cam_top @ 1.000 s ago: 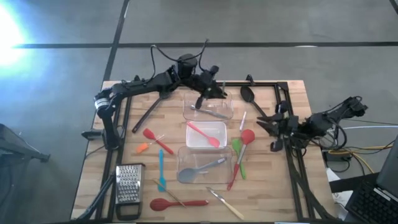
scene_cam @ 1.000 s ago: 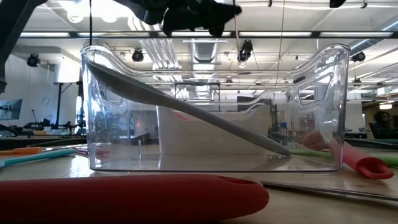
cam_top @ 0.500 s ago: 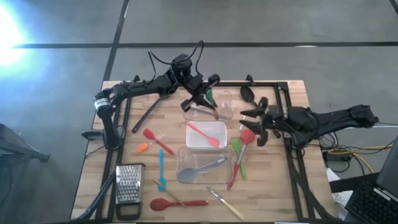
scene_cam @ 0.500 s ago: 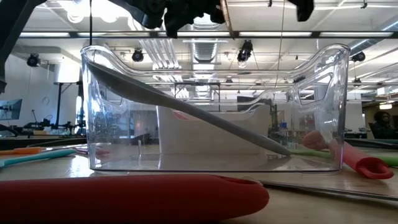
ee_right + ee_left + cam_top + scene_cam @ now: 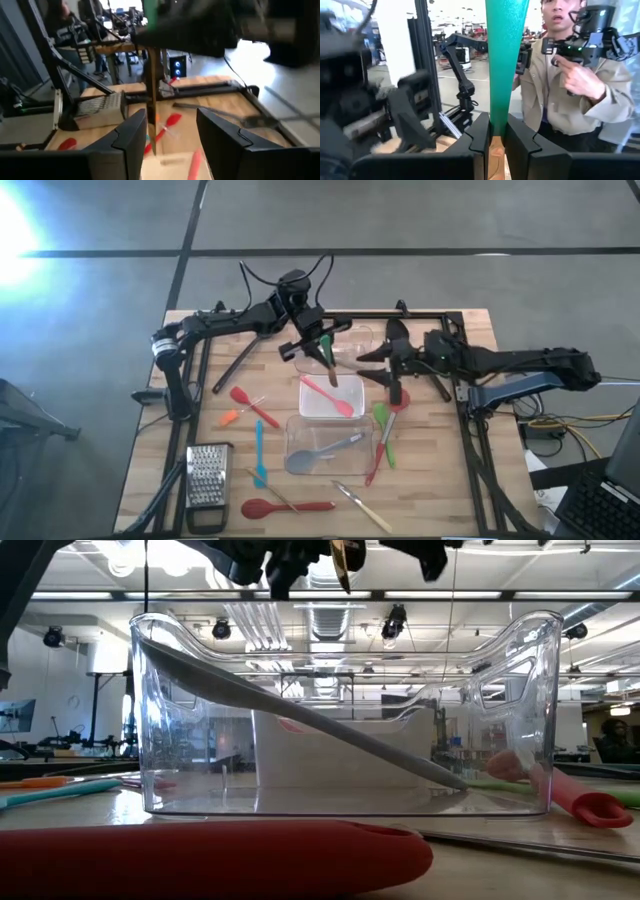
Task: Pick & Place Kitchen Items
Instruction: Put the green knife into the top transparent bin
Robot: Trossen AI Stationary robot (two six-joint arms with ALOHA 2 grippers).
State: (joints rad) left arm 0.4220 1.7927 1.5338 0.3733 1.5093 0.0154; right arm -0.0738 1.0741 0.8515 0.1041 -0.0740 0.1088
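Note:
My left gripper (image 5: 318,345) is shut on a knife with a green handle (image 5: 506,55) and a metal blade (image 5: 151,100), and holds it above the far clear tub (image 5: 352,340). My right gripper (image 5: 372,360) stands open just to the right of it. Its fingers (image 5: 132,137) face the hanging blade without touching it. The middle tub (image 5: 332,395) holds a pink utensil. A grey spoon (image 5: 300,715) leans in the near tub (image 5: 320,448). Other utensils lie on the table around the tubs. My left gripper pinches the utensil between its two fingers where the green handle meets the metal blade (image 5: 495,145). The fingers come at it level and lie across it. The utensil stands about upright, handle up and blade hanging down, lifted clear of the tubs.
Left of the tubs lie a red spatula (image 5: 252,405), an orange tool (image 5: 230,418), a teal spatula (image 5: 258,452) and a steel grater (image 5: 208,478). A red spoon (image 5: 285,506) and a wood-handled tool (image 5: 362,506) lie near the front edge. Green and red spoons (image 5: 382,430) lie right of the tubs. A person (image 5: 570,85) stands beyond the table.
My right gripper has travelled from the table's right side toward its left, up to the left gripper. My left gripper has turned its wrist almost in place, swinging the utensil until its metal blade hangs down.

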